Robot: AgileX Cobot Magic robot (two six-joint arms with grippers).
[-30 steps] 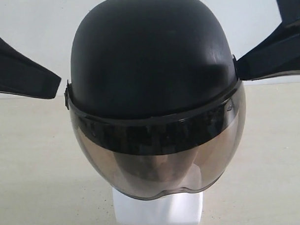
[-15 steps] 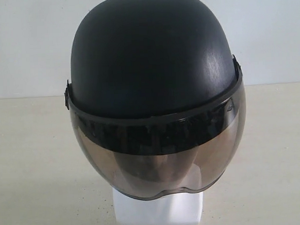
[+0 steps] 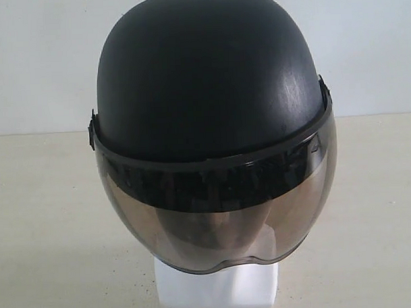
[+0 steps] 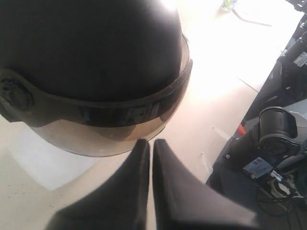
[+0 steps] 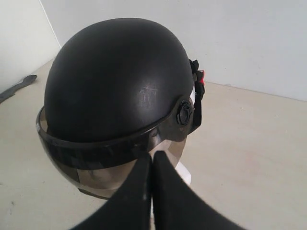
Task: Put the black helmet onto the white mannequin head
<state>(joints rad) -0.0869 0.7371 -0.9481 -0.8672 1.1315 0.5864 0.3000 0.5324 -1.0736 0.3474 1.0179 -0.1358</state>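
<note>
The black helmet [image 3: 206,79] sits on the white mannequin head, whose blocky neck base [image 3: 217,289] shows below the smoky visor [image 3: 218,224]; a face shape shows dimly through the visor. Neither gripper appears in the exterior view. In the left wrist view my left gripper [image 4: 149,142] is shut with nothing in it, off to one side of the helmet [image 4: 91,48] and clear of it. In the right wrist view my right gripper [image 5: 152,154] is shut and empty, a little way back from the helmet [image 5: 115,76] on the side with the strap pivot [image 5: 183,113].
The helmet and head stand on a beige table [image 3: 46,220] before a white wall [image 3: 40,58]. The left wrist view shows the table's edge with dark equipment and cables [image 4: 268,153] beyond it. A dark flat object [image 5: 17,87] lies at the table's far side.
Both grippers stood beside the helmet a second ago; they have drawn back out of the exterior view. The helmet and head have not moved.
</note>
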